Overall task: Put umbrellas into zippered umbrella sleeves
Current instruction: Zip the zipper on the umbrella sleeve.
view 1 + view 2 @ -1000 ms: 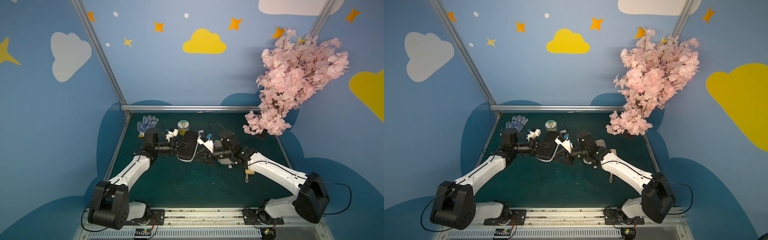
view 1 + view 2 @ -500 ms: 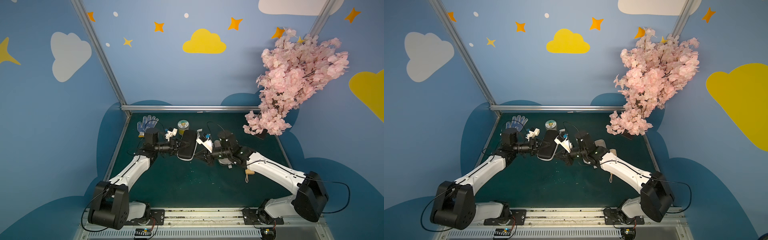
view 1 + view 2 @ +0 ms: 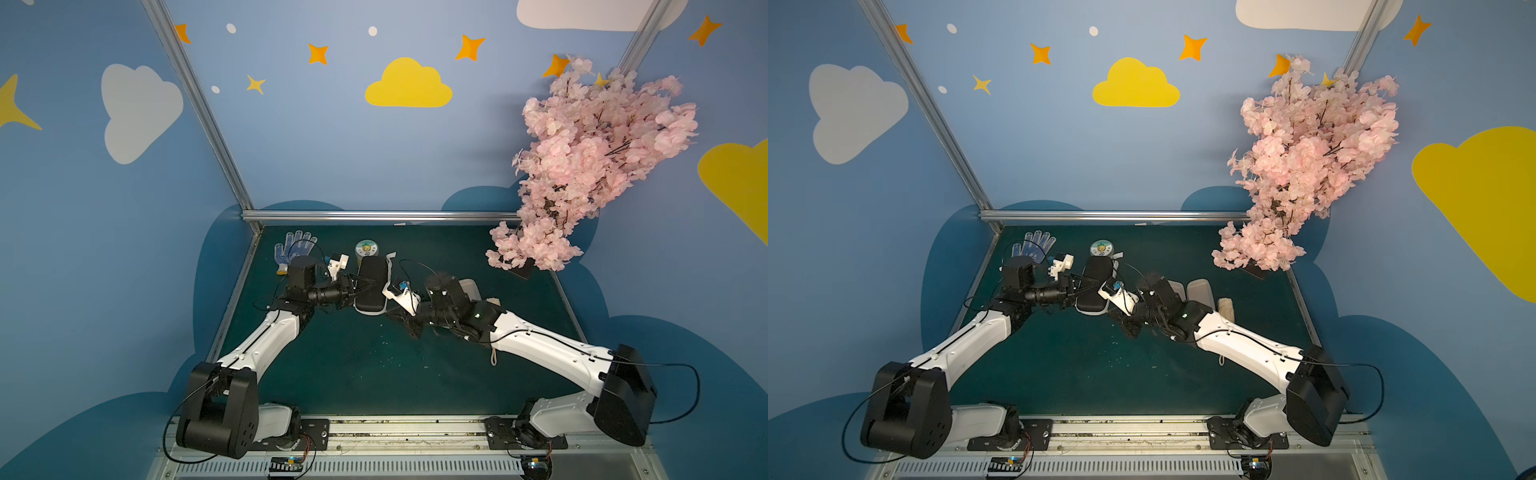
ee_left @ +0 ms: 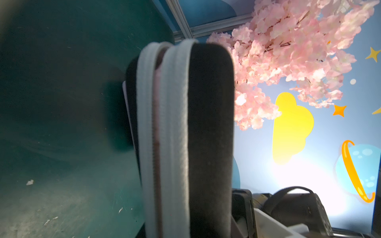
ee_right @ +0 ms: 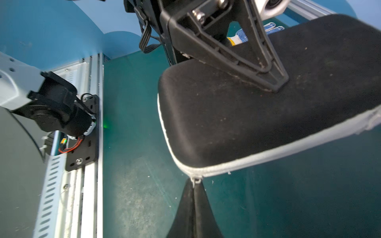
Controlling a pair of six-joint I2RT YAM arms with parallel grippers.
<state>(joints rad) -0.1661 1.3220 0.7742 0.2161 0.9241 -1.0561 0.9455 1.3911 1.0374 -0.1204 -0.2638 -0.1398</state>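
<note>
Over the mat, black sleeve, grey zip tape, pink umbrella within.

- Black sleeve, seen edge-on, filling the middle; green table behind it.
- Two grey zipper tapes, slightly parted, pink fabric showing in the gap.
- Pink blossom branch and yellow wall cloud beyond.
</note>
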